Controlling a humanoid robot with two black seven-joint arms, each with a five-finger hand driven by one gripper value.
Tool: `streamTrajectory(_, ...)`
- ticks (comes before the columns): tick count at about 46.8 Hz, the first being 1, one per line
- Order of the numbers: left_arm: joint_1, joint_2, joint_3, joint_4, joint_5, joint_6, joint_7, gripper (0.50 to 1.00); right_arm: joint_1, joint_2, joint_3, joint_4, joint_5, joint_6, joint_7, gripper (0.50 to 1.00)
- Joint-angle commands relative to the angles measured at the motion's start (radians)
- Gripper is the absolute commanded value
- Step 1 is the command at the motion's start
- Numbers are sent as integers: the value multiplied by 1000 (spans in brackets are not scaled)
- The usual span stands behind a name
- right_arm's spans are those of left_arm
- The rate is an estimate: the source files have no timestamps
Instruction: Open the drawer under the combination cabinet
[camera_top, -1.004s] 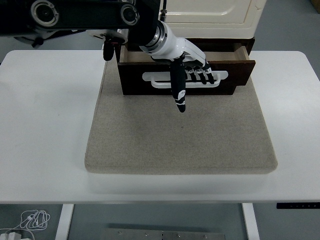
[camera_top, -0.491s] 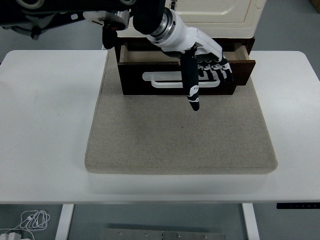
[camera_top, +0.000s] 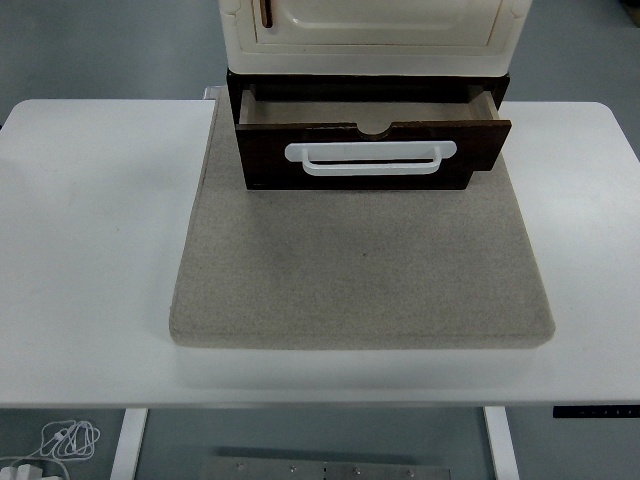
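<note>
The cream combination cabinet (camera_top: 375, 25) stands at the back of the table on a dark brown base. Its dark brown drawer (camera_top: 370, 150) is pulled out toward me, with the inside showing behind the front panel. A white bar handle (camera_top: 370, 159) runs across the drawer front. Neither arm nor hand appears in the head view.
A grey felt mat (camera_top: 360, 265) covers the middle of the white table (camera_top: 90, 250), and the cabinet stands on its far end. White cables (camera_top: 65, 440) lie on the floor at the lower left. A small brown door handle (camera_top: 266, 12) shows on the cabinet front.
The left arm and its hand, which hung over the drawer handle with a finger pointing down, have withdrawn out of view. The drawer stays pulled out.
</note>
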Motion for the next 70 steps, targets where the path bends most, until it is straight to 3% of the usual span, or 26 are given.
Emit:
streamTrajectory(1, 1, 4, -76, 53, 34, 30, -80, 1000, 0, 0, 0, 0, 0, 0, 0, 926)
streamTrajectory(7, 1, 22, -143, 147, 58, 148, -181, 1000, 0, 0, 0, 0, 0, 0, 0, 926)
streamTrajectory(14, 1, 82, -159, 222, 53, 337, -293, 1000, 0, 0, 0, 0, 0, 0, 0, 926)
streamTrajectory(20, 12, 146, -162, 260, 28, 500, -316, 1000, 0, 0, 0, 0, 0, 0, 0, 926)
streamTrajectory(23, 47, 168, -173, 300, -10, 543, -316, 1000, 0, 0, 0, 0, 0, 0, 0, 926)
streamTrajectory(33, 190, 218, -258, 418, -260, 564, -293, 1000, 0, 0, 0, 0, 0, 0, 0, 926)
streamTrajectory(46, 316, 221, -262, 624, -493, 564, -290, 1000, 0, 0, 0, 0, 0, 0, 0, 926)
streamTrajectory(58, 451, 168, -263, 699, -599, 563, -220, 1000, 0, 0, 0, 0, 0, 0, 0, 926)
streamTrajectory(70, 618, 82, -321, 702, -639, 549, -218, 1000, 0, 0, 0, 0, 0, 0, 0, 926)
